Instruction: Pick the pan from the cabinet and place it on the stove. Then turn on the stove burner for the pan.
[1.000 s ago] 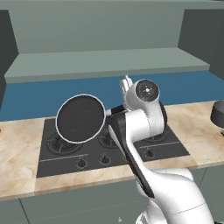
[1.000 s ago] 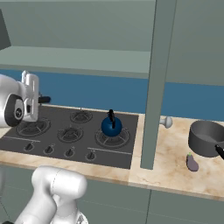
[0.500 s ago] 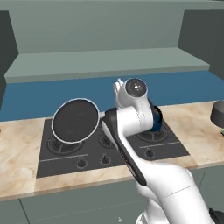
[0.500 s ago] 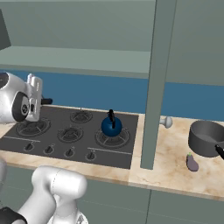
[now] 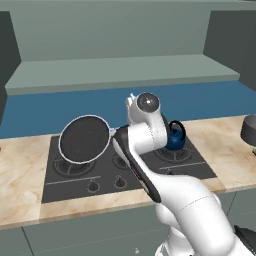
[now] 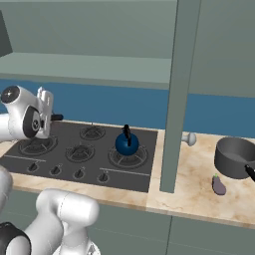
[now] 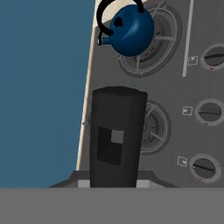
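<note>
The pan (image 5: 85, 138) hangs tilted over the left end of the stove (image 5: 70, 185), its dark face turned toward you in the left base view, its pale rim ringing it. You can see its handle (image 7: 116, 135) running from the rim to the arm's wrist. In the hand view that handle is the dark bar rising from the bottom, and the gripper (image 7: 116, 183) is clamped on it, jaws closed against its sides. In the right base view the handle's tip (image 6: 56, 117) sticks out of the hand above the stove's left burners.

Under the pan you see the large left burner (image 5: 75, 165), and knobs (image 5: 92, 186) line the front edge. The blue kettle (image 5: 175, 137) sits on the right burner, well apart from the pan. On the counter (image 6: 194, 184) to the right stand a grey pot (image 6: 236, 157) and, just in front of it, a small aubergine (image 6: 218, 185).
</note>
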{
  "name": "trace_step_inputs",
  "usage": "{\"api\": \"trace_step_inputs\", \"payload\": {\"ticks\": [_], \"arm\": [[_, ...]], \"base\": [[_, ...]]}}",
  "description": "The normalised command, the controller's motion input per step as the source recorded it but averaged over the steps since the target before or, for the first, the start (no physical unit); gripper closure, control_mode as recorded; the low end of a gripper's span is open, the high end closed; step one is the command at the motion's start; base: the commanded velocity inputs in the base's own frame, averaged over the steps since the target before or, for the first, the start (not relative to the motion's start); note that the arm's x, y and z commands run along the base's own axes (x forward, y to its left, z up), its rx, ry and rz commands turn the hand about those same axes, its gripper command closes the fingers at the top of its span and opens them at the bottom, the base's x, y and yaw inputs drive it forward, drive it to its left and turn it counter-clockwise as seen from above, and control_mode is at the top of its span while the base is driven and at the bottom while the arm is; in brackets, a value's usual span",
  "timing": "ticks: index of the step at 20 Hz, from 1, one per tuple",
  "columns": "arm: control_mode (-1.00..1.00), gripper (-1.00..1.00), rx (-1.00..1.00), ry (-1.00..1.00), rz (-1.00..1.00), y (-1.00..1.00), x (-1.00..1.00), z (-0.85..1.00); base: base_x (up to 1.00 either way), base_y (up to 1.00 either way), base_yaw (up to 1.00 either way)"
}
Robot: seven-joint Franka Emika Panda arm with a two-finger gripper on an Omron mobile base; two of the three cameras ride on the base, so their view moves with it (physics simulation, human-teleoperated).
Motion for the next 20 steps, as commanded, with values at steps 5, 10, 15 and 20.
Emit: {"api": "trace_step_inputs", "payload": {"ticks": [5,10,15,20], "arm": [[-1.00,1.00,0.00,0.04,0.00,0.05,0.27,-0.21],[-1.00,1.00,0.00,0.05,0.00,0.13,0.25,-0.21],[-1.00,1.00,0.00,0.04,0.00,0.16,0.24,-0.17],[-1.00,1.00,0.00,0.02,-0.01,0.05,0.16,-0.20]], "base": [[0.00,0.00,0.00],[0.00,0.00,0.00],[0.00,0.00,0.00],[0.00,0.00,0.00]]}}
